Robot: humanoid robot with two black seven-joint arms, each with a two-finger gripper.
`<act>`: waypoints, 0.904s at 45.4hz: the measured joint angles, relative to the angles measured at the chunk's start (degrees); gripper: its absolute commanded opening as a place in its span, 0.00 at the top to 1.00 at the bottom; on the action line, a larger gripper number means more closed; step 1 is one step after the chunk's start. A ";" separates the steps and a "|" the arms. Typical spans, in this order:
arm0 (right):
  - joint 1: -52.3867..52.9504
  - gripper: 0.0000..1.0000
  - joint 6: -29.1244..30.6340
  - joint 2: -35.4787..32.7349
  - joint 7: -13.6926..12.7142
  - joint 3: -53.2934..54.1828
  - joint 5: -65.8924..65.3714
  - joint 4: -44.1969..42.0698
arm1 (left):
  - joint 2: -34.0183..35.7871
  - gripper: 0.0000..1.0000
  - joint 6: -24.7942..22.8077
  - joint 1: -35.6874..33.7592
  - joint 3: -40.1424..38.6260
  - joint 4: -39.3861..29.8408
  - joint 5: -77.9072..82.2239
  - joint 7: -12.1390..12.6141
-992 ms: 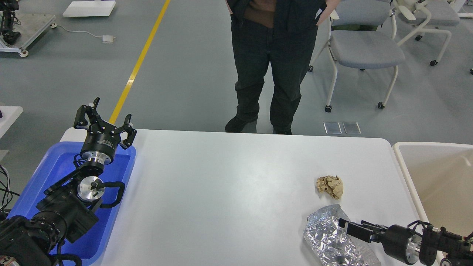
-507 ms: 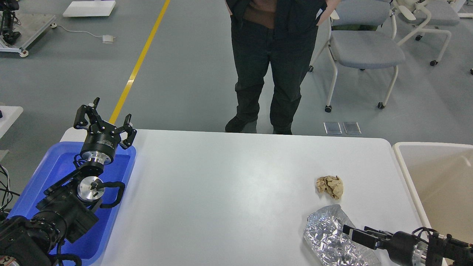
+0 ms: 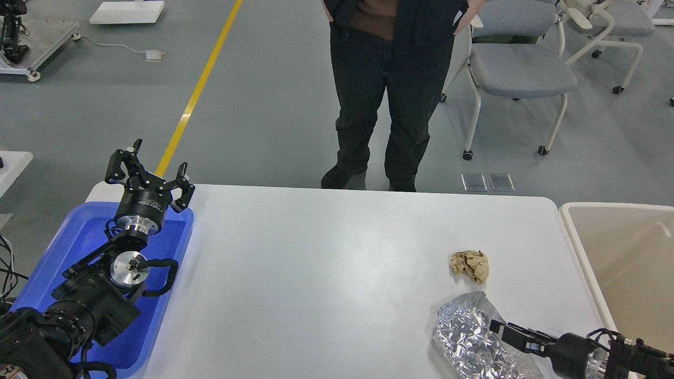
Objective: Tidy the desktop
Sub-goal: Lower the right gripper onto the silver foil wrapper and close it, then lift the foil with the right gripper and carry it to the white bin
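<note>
Your right gripper [image 3: 499, 329] touches the foil bag [image 3: 471, 342] on the desktop [image 3: 316, 273], grip unclear; left gripper [image 3: 147, 167] spread wide.

On the white desktop [image 3: 326, 273] lie a crumpled brown paper ball [image 3: 470, 266] and, nearer, a silver foil bag [image 3: 468, 345]. The right gripper [image 3: 500, 330] touches the bag's edge. The left gripper [image 3: 147, 168], fingers spread, hovers over the blue tray [image 3: 52, 263].
</note>
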 measured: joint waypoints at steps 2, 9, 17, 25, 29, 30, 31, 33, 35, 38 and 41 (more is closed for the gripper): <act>-0.08 1.00 0.05 0.07 0.04 -0.06 0.29 -0.13 | 0.00 0.00 0.00 0.00 0.00 0.00 0.00 0.00; -0.18 1.00 0.16 0.10 0.10 -0.24 0.68 -0.30 | 0.00 0.00 0.00 0.00 0.00 -0.01 0.00 0.00; -0.31 1.00 0.19 0.10 0.25 -0.40 0.90 -0.40 | -0.01 0.00 0.00 0.00 0.00 -0.01 0.00 0.00; -0.38 1.00 0.23 -0.08 1.22 -0.14 1.11 -0.41 | -0.01 0.00 0.00 0.00 0.00 -0.01 0.00 0.00; -0.29 1.00 0.43 -0.35 2.58 0.01 2.24 -0.21 | -0.01 0.00 0.00 0.00 0.00 -0.01 0.00 0.00; -0.26 1.00 0.48 -0.39 2.80 0.03 2.49 -0.16 | -0.01 0.00 0.00 0.00 0.00 -0.01 0.00 0.00; -0.23 1.00 0.57 -0.47 3.10 0.03 2.87 -0.13 | -0.01 0.00 0.00 0.00 0.00 0.00 0.00 0.00; -0.10 1.00 1.22 -0.89 4.30 0.04 4.46 0.02 | -0.01 0.00 0.00 0.00 0.00 0.00 0.00 0.00; 0.06 1.00 1.94 -1.34 5.20 0.12 5.65 0.11 | -0.01 0.00 0.00 0.00 0.00 0.00 0.00 0.00; 0.43 1.00 3.72 -2.38 6.76 0.25 7.82 0.37 | -0.01 0.00 0.00 0.00 0.00 0.00 0.00 0.00; 1.11 1.00 6.07 -3.83 8.00 0.49 10.06 0.80 | -0.01 0.00 0.00 0.00 0.00 0.00 0.00 0.00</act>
